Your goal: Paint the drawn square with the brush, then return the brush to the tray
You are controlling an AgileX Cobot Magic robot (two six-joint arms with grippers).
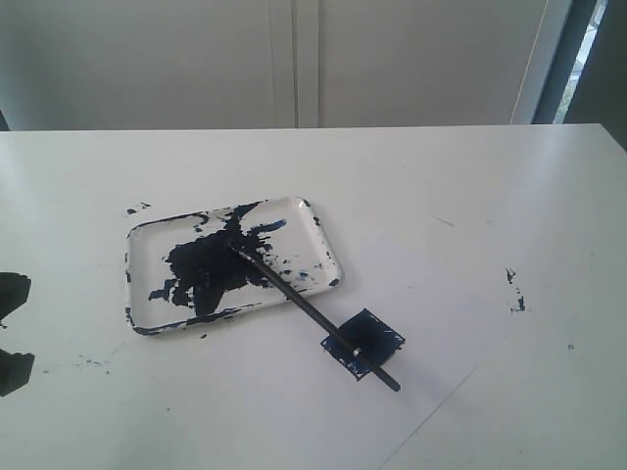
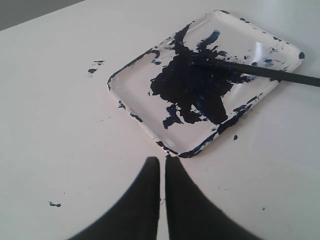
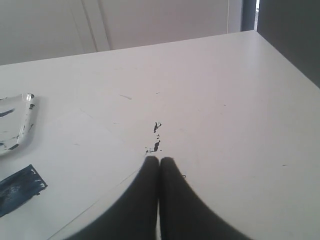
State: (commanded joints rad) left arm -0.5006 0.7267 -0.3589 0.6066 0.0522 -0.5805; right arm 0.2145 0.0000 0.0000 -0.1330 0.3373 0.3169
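Note:
The tray [image 1: 323, 245] lies left of centre on the white table, smeared with a big dark blotch. The brush [image 1: 313, 308] lies free, its tip in the tray's paint and its handle slanting out over the rim and across the drawn square [image 1: 377, 333], which is smeared dark blue. My left gripper [image 2: 162, 159] is shut and empty, just short of the tray's near corner [image 2: 172, 148]; the brush [image 2: 265, 72] crosses the tray's far side. My right gripper [image 3: 159, 159] is shut and empty over bare table, well off from the drawn square [image 3: 17, 187] and the tray [image 3: 27, 112].
Dark paint specks [image 1: 514, 289] mark the table right of the square, and show just beyond my right fingertips [image 3: 156, 135]. More specks [image 1: 135, 209] lie behind the tray. Dark parts of the left arm [image 1: 12, 294] show at the left edge. A faint sheet edge [image 1: 441, 406] runs diagonally.

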